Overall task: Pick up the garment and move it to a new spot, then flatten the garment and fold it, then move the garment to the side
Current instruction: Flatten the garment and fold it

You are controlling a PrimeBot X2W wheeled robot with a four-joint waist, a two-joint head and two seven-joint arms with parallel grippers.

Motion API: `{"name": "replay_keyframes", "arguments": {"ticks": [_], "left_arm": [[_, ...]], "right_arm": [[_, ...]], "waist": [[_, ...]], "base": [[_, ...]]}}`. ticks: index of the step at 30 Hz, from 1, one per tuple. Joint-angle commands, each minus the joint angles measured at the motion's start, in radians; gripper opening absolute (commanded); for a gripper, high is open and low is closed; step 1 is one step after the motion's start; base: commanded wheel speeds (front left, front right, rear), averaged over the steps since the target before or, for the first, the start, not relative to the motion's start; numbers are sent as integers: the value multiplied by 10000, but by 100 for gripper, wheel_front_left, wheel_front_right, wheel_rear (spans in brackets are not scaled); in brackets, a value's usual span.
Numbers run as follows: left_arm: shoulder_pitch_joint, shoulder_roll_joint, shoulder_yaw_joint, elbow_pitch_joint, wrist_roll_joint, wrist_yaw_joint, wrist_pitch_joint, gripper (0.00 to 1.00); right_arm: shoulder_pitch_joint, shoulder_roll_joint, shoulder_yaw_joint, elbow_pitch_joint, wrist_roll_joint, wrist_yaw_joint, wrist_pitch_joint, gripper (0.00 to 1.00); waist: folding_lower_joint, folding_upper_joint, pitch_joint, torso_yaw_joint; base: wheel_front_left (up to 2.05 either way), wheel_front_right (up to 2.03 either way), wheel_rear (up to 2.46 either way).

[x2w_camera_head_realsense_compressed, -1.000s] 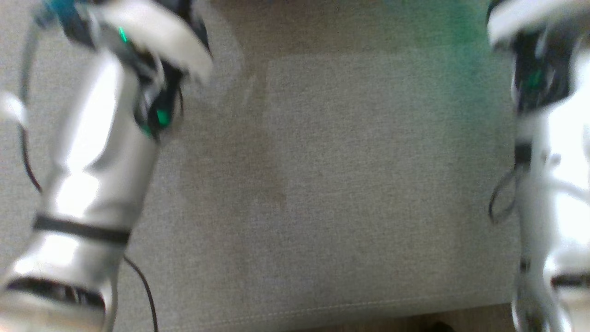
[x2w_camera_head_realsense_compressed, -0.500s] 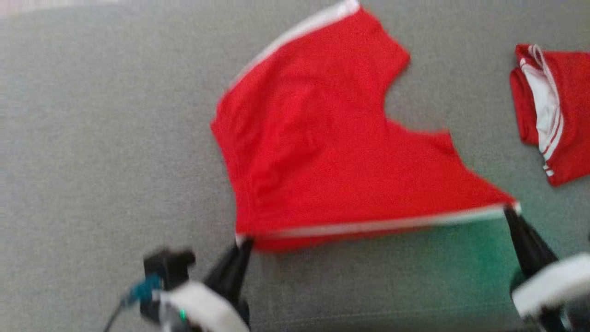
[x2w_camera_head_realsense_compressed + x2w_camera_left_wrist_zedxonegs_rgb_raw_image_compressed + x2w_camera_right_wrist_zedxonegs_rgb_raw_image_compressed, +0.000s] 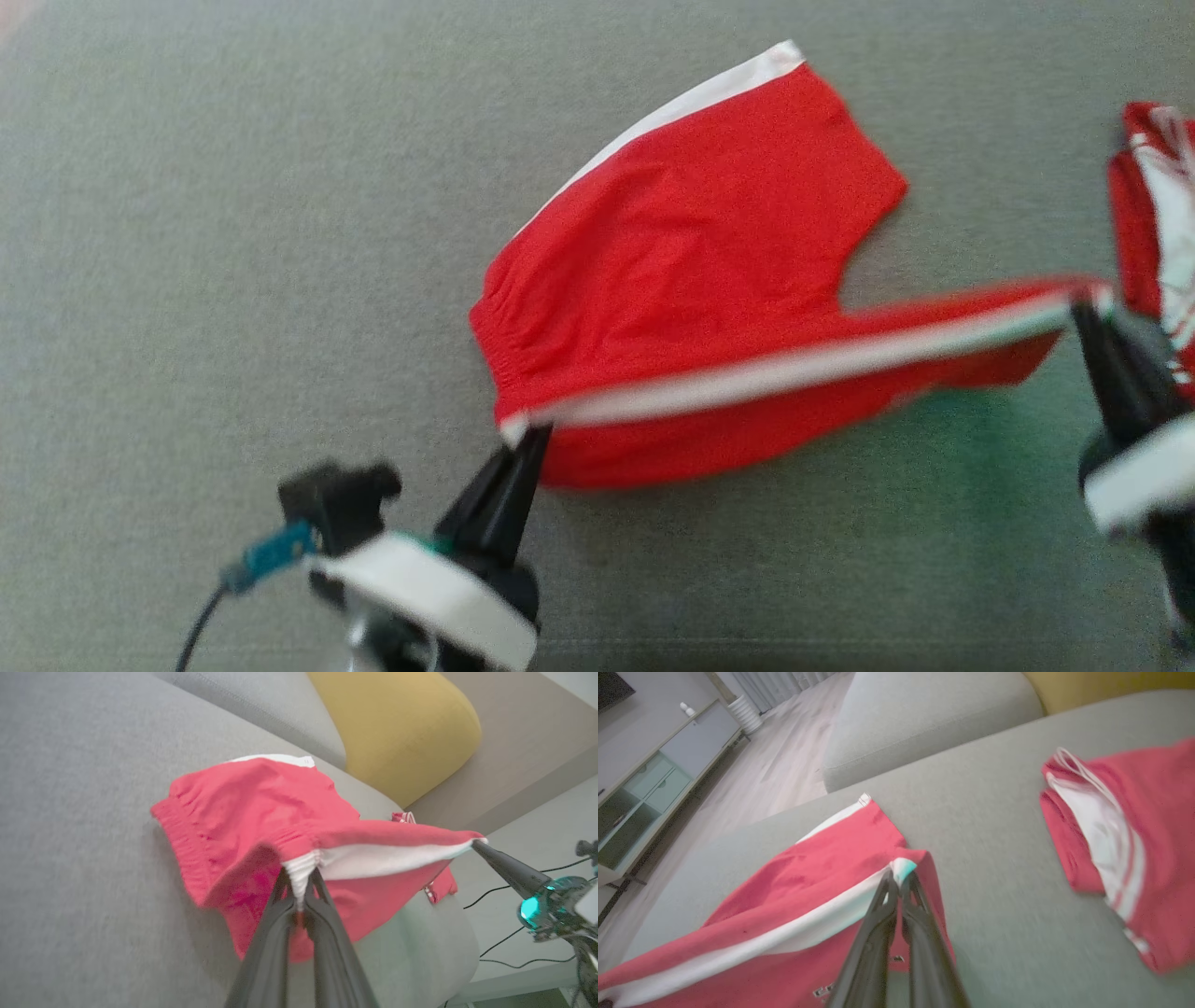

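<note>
Grey sofa seat [image 3: 233,233] carries red shorts [image 3: 709,243] (partly lifted) and a folded red garment [image 3: 1130,233].

Long black tapered fingers [image 3: 495,504]; white wrist cuffs [image 3: 420,593]; teal plug [image 3: 274,553]; thin black cable [image 3: 199,623].

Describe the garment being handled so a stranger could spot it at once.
On the grey sofa seat, look to the middle for the red shorts with white side stripes. The left gripper and right gripper each pinch an end of one lifted stripe, while the other red garment lies folded at the right.
</note>
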Motion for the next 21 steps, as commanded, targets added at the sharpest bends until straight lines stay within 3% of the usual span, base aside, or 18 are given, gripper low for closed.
{"name": "replay_keyframes", "arguments": {"ticks": [1,10,21], "left_arm": [[-575,-101,364,-436,-71,27,61,0],[-3588,-1158,471,648,-258,98,886,0],[-5727,-1746,240,3254,-181,205,450,0]], "right_arm": [[-814,-250,257,-202,-168,71,268,0],[-5492,-875,523,2522,-806,71,1798,0],[-8109,-1568,1182,5823,-1618,71,1079,0]], "waist": [[1,0,389,372],[1,0,1909,1615],[1,0,2301,2236]], "base": [[0,0,0],[0,0,0],[0,0,0]]}}
